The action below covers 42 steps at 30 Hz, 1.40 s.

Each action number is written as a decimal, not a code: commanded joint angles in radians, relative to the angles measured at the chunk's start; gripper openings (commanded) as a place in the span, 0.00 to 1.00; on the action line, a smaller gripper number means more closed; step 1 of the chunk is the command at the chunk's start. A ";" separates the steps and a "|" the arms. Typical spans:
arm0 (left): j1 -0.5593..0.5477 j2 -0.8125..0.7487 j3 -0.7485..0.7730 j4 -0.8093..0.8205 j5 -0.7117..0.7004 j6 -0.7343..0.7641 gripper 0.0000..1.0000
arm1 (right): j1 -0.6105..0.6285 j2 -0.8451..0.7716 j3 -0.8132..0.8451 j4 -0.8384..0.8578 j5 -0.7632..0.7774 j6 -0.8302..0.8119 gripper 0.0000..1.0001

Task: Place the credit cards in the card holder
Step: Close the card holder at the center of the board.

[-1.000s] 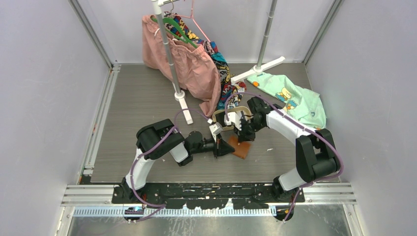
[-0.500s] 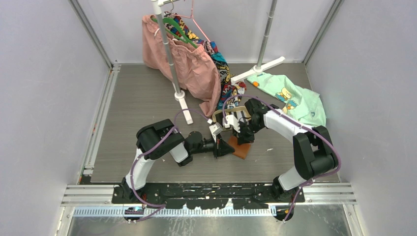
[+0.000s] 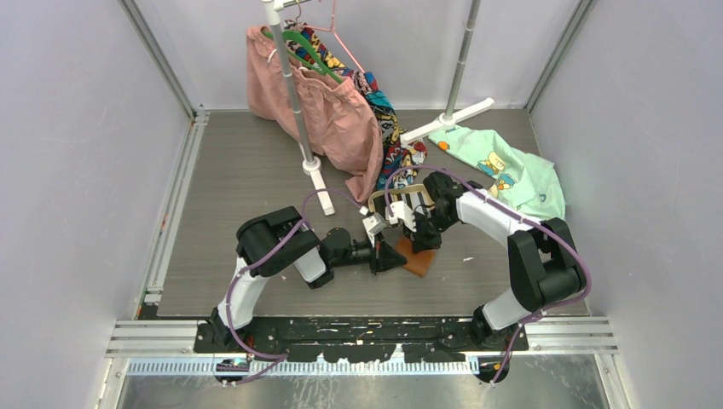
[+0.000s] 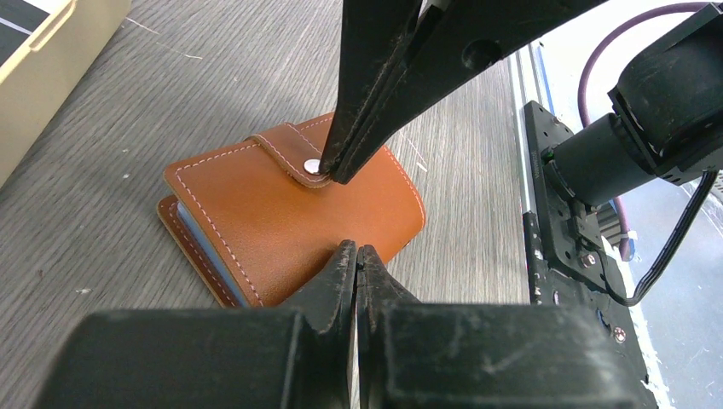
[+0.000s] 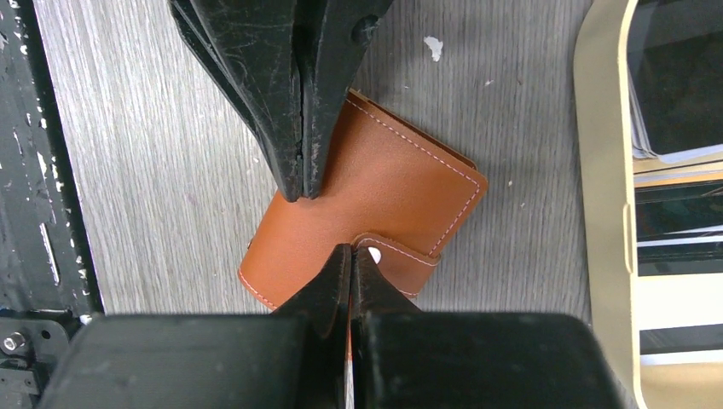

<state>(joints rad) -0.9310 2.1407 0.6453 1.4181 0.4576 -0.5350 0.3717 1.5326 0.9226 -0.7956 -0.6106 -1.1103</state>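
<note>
Mid-table, just beside the beige tray, the card holder lies folded with its flap over the top, same spot as a second ago. Left gripper hasn't budged: jaws pinched together on nothing, tips at the holder's edge. Right gripper is closed tight and empty too, tip down by the snap, and its arm has moved a bit since. The credit cards sit in the tray.
</note>
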 commanded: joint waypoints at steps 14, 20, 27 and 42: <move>0.001 -0.006 -0.020 0.013 -0.007 0.029 0.01 | 0.043 0.029 -0.034 -0.086 0.049 -0.068 0.01; 0.002 -0.011 -0.022 0.013 -0.007 0.030 0.00 | 0.042 0.027 -0.055 -0.105 0.070 -0.099 0.01; 0.001 -0.023 -0.028 0.013 -0.007 0.030 0.01 | 0.036 0.019 -0.034 -0.087 0.035 -0.059 0.01; -0.004 -0.026 -0.018 0.013 -0.022 -0.001 0.01 | -0.076 -0.178 -0.052 0.081 -0.030 0.075 0.45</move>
<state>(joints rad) -0.9314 2.1391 0.6315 1.4322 0.4534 -0.5434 0.3023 1.3430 0.8917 -0.8864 -0.7067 -1.1549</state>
